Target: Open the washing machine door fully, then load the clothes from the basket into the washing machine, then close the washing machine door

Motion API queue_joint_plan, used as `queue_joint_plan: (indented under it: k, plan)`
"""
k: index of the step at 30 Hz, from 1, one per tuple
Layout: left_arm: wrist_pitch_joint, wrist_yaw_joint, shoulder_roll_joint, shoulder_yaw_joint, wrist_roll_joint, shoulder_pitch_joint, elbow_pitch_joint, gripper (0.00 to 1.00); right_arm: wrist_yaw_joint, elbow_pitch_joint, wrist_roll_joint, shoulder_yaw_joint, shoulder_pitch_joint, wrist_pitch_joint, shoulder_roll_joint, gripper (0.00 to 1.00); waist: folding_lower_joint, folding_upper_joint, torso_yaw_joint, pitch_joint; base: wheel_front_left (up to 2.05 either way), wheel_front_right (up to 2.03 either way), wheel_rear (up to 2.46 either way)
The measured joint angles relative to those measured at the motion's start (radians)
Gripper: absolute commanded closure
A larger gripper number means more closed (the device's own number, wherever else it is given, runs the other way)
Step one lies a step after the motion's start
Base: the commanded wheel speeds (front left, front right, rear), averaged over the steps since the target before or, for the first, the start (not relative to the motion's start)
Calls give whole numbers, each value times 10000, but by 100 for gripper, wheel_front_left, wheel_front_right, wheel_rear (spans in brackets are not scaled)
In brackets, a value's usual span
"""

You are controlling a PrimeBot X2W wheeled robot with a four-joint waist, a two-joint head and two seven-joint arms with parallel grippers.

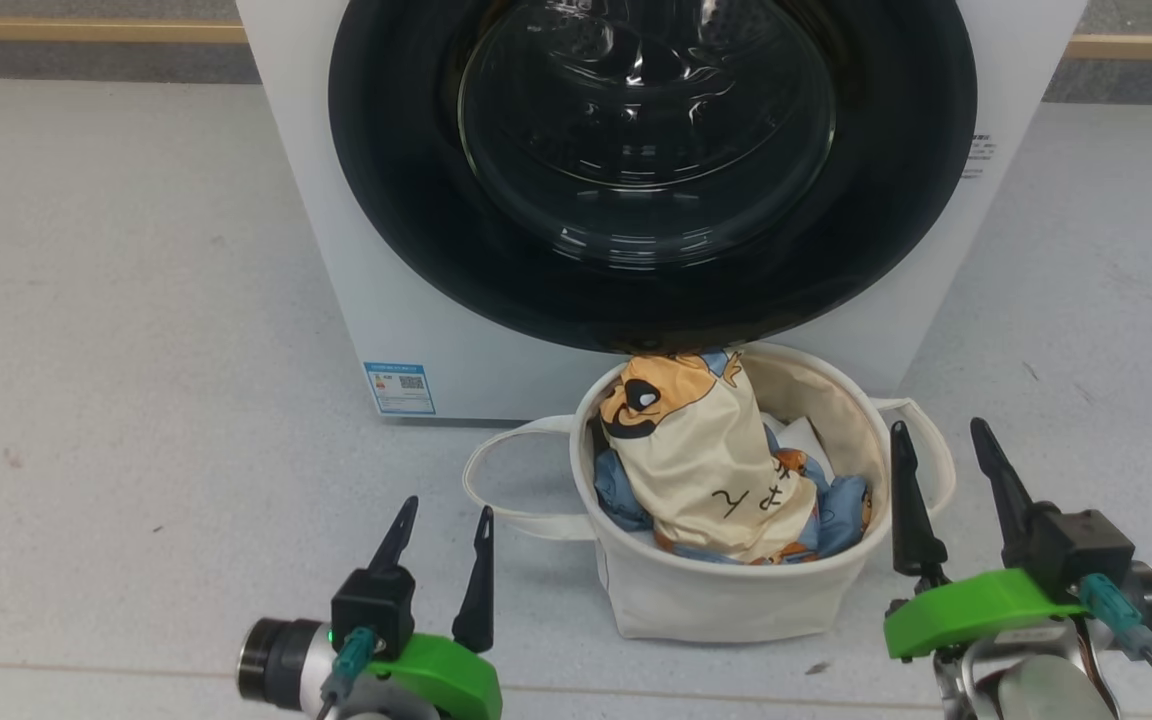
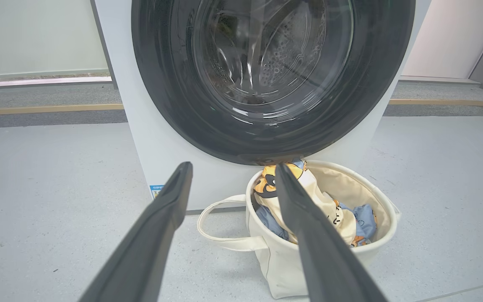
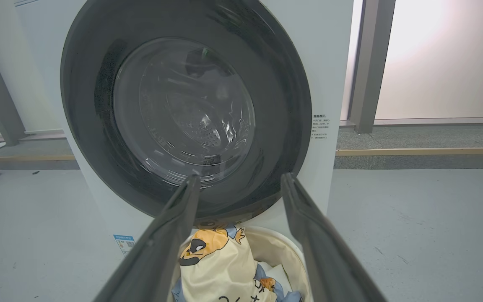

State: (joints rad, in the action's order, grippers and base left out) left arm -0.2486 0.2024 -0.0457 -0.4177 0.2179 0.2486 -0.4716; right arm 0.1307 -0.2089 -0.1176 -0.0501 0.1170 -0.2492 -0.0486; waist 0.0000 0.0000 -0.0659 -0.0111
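- Shows washing machine door (image 1: pixel 416 200) closed, with basket (image 1: pixel 716 600) of clothes (image 1: pixel 706 460) just in front.
- Holds nothing in left gripper (image 1: pixel 444 515) or right gripper (image 1: pixel 939 430); spreads both wide, flanking basket.

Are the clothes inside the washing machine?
No, the clothes are piled in the basket on the floor in front of the washing machine.

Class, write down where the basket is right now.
Head view, lower centre: the basket stands on the floor directly before the washing machine, just below its closed door.
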Motion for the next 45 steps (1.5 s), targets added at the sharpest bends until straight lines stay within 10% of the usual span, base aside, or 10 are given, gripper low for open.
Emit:
queue_joint_plan:
  k: [45]
  plan:
    - [-2,-94,0,-458,640,233,-844,0,0,-295,-163,44,6,0,25,0,0,0,42,27,36,65,-100]
